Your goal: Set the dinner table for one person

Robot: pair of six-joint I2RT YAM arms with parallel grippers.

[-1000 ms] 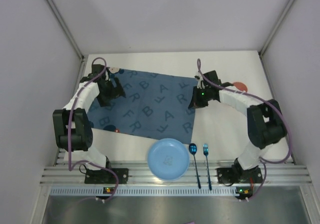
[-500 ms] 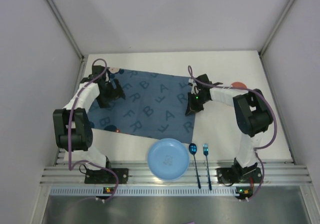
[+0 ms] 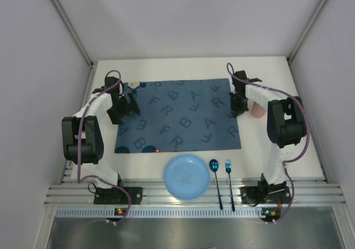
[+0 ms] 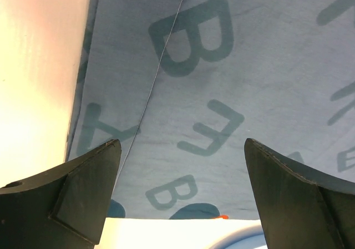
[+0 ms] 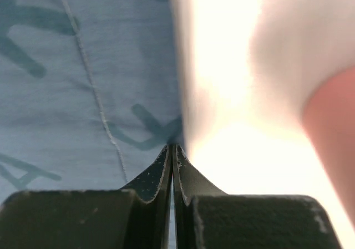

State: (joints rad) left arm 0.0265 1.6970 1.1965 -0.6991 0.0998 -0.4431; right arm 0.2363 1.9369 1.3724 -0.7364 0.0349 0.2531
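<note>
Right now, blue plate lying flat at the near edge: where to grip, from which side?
Probably the left rim of the blue plate, from above, one finger inside, one outside. It lies flat, so only the rim offers a hold; the spoon sits close on its right, the left side looks free.

Plain panels close the place in on three sides: a back wall [image 3: 188, 16], a left wall [image 3: 33, 66] and a right wall [image 3: 333, 71], all matte pale grey with a faint lilac cast. Slim aluminium struts run along the corners where they meet, a left strut [image 3: 69, 24] and a right strut [image 3: 313, 21]. On the near side a ribbed aluminium rail [image 3: 188, 193] spans the width, then a perforated strip [image 3: 188, 212], then a brushed steel sheet [image 3: 188, 232] with a dull sheen. The light is soft and even, and shadows stay faint.
</note>
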